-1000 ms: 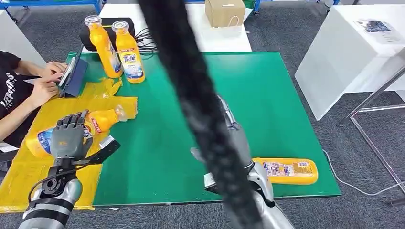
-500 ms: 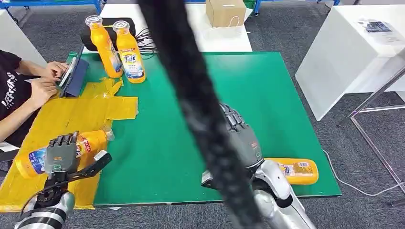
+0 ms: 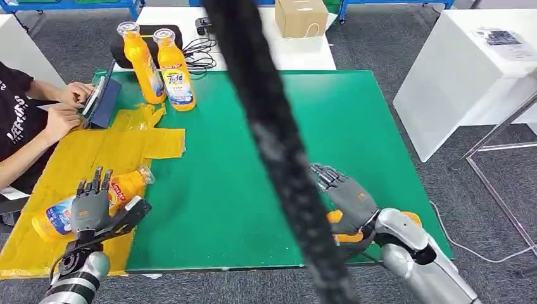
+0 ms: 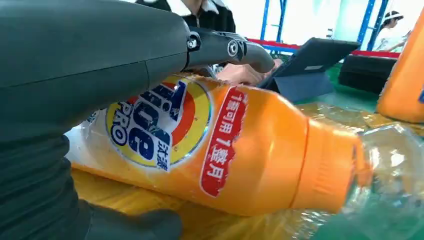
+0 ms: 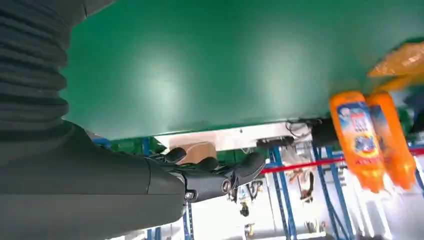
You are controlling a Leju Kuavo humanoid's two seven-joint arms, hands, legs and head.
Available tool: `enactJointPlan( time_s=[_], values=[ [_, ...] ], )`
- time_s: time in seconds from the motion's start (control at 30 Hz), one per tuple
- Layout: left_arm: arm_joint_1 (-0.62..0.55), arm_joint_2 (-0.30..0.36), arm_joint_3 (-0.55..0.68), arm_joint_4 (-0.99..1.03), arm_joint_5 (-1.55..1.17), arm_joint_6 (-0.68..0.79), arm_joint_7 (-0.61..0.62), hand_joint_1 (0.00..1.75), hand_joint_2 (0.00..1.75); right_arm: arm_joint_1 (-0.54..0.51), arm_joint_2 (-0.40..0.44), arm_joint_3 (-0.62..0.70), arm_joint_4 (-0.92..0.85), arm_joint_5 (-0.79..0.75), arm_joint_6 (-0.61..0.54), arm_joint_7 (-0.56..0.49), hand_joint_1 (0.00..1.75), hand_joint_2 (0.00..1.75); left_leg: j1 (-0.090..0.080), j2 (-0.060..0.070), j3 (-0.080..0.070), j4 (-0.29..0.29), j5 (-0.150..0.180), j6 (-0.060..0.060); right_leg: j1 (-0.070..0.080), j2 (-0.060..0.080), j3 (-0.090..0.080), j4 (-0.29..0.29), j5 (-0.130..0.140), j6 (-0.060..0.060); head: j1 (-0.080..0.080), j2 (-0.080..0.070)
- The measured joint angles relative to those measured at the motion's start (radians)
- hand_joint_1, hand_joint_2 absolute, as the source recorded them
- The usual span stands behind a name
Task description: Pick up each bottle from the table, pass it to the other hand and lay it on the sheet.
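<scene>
On your far left in the head view, a person (image 3: 22,126) sits at the table's edge with both hands at a dark tablet (image 3: 104,101). Just in front of them the yellow sheet (image 3: 82,152) covers the left part of the green table (image 3: 285,126). A bottle (image 3: 95,201) lies on its side on that sheet, cap pointing toward the green surface. Your left hand (image 3: 90,206) sits over the bottle's middle with fingers stretched up and the thumb out to the side. The left wrist view gives you what the head view cannot: a finger (image 4: 227,50) arches over the bottle's label (image 4: 160,125) and the bottle rests on the sheet, but whether the fingers still press it you cannot tell.

Farther back, two upright bottles (image 3: 161,66) stand side by side near the table's rear edge; the right wrist view shows them too, turned over. A thick dark cable (image 3: 272,139) crosses the middle of the head view, blurred and close to the camera.

To the right, near the table's front edge, another bottle (image 3: 342,235) lies flat. Your right hand (image 3: 345,197) is above it with fingers loosely spread, hiding most of it. The right wrist view shows the fingers (image 5: 210,172) apart and holding nothing.
</scene>
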Motion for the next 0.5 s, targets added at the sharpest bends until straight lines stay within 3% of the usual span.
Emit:
enactJointPlan(
  time_s=[0.17, 0.5],
  values=[
    [0.002, -0.019, 0.016, 0.002, 0.08, 0.045, -0.077, 0.0, 1.75, 0.013, -0.077, -0.03, 0.001, -0.064, 0.042, -0.046, 0.0, 1.75, 0.0, 0.0, 0.0, 0.0, 0.0, 0.0, 0.0, 0.0, 0.0, 0.0, 0.0, 0.0, 0.0, 0.0],
    [0.049, -0.048, 0.023, -0.051, 0.185, 0.087, -0.154, 0.0, 1.75, 0.106, -0.164, -0.117, -0.011, -0.072, 0.05, -0.025, 0.0, 1.75, 0.0, 0.001, -0.002, 0.0, 0.0, 0.0, 0.0, 0.0, -0.002, 0.0, 0.0, 0.0, 0.0, 0.0]
  ],
)
